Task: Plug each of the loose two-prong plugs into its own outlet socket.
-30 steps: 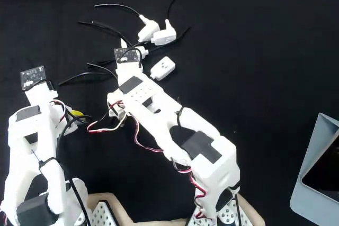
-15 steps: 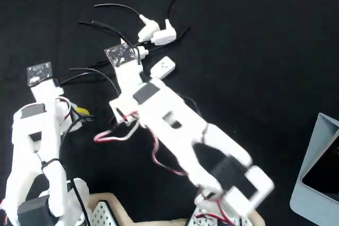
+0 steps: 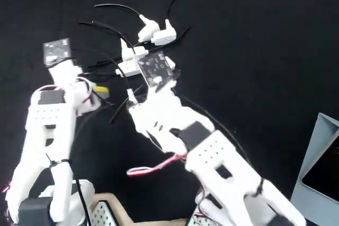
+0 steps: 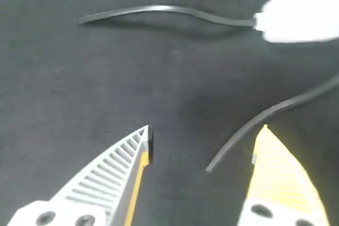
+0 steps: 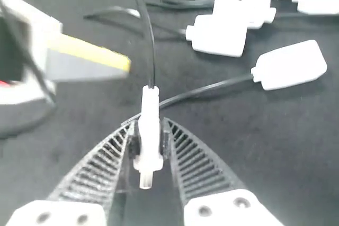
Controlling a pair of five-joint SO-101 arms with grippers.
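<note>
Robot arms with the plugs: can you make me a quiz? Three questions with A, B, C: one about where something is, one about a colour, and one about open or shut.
1. Where is the white plug closest to the right wrist camera?
A. On top of a box
B. Between the fingers of the right gripper
C. Pushed into a socket

2. What colour is the table?
A. Red
B. Black
C. Yellow

3. How is the left gripper?
A. Open
B. Shut on a plug
C. Shut on a cable

Answers:
1 B: the right wrist view shows both fingers pressed against the plug's sides.
2 B: the high view shows a black surface under everything.
3 A: the left wrist view shows its fingertips wide apart with nothing gripped.
</note>
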